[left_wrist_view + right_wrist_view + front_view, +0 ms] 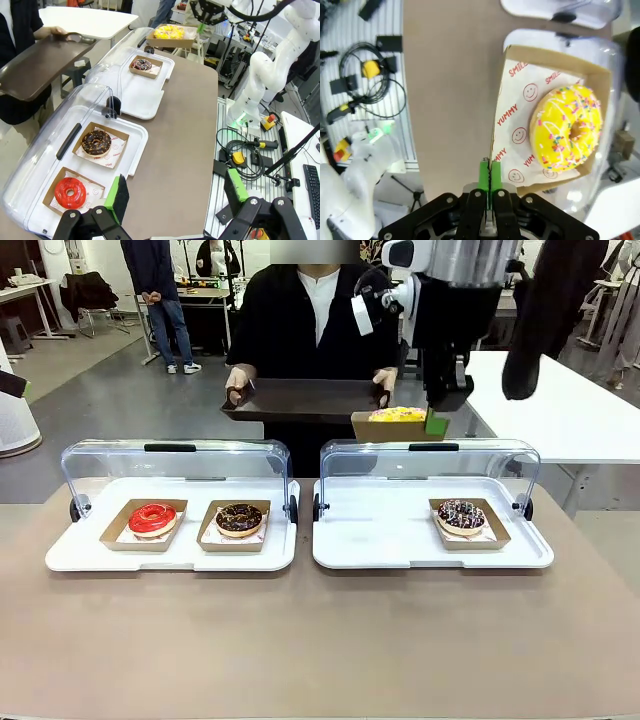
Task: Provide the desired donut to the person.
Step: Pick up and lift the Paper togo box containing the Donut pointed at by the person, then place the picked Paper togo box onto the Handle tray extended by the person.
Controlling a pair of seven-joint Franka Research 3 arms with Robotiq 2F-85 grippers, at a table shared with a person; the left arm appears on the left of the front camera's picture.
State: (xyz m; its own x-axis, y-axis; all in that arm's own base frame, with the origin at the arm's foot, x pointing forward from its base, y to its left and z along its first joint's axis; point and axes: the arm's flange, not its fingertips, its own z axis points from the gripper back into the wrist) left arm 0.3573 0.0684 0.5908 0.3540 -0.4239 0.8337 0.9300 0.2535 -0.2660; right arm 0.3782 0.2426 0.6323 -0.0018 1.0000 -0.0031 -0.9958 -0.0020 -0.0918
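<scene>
A yellow sprinkled donut point(568, 128) lies in a cardboard tray point(547, 65) that my right gripper point(489, 176) is shut on by its edge. In the front view that donut tray point(397, 425) hangs above the right case's lid, just below the dark serving tray point(300, 398) that the person point(305, 310) holds in both hands. My right gripper point(436, 420) pinches the cardboard's right end. My left gripper point(175, 192) stands open over the table's left end, its green pads point(118, 197) wide apart, nothing between them.
Two white display trays with raised clear lids sit on the table. The left one point(75, 545) holds a red donut point(152, 519) and a chocolate donut point(239, 519). The right one point(370, 540) holds a dark sprinkled donut point(461, 515). A white table point(580, 410) stands far right.
</scene>
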